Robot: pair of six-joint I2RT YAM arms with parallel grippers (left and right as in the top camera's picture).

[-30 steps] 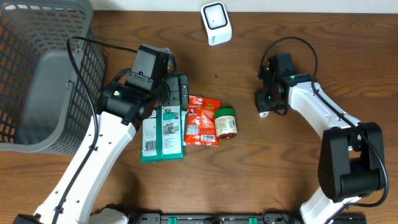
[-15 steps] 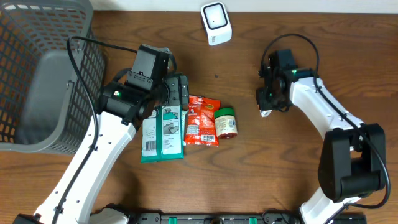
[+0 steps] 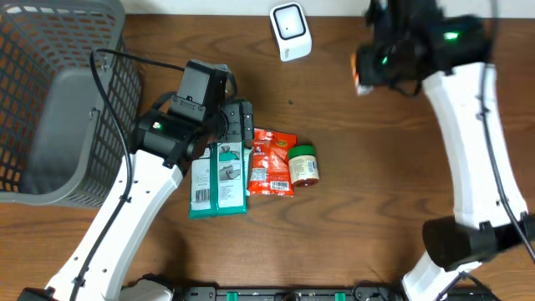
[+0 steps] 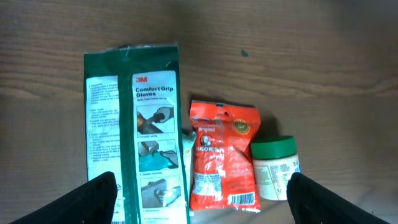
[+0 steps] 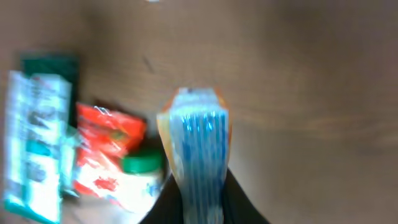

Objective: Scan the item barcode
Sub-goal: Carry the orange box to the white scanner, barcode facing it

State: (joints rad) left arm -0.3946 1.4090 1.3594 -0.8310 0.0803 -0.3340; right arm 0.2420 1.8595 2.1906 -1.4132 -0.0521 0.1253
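Note:
My right gripper is shut on a thin blue-and-orange packet, held edge-on and lifted high off the table. In the overhead view that gripper is raised near the camera, to the right of the white barcode scanner, with a bit of the packet showing. My left gripper hangs open over a green gloves pack, a red snack packet and a green-lidded jar, holding nothing. The barcode on the held packet is not visible.
A grey mesh basket fills the far left of the table. The gloves pack, red snack packet and jar lie side by side at the table's middle. The left arm's cable loops near the basket.
My right gripper closed on the packet and lifted it from the table toward the back, near the scanner. The left arm and the three items have not moved.

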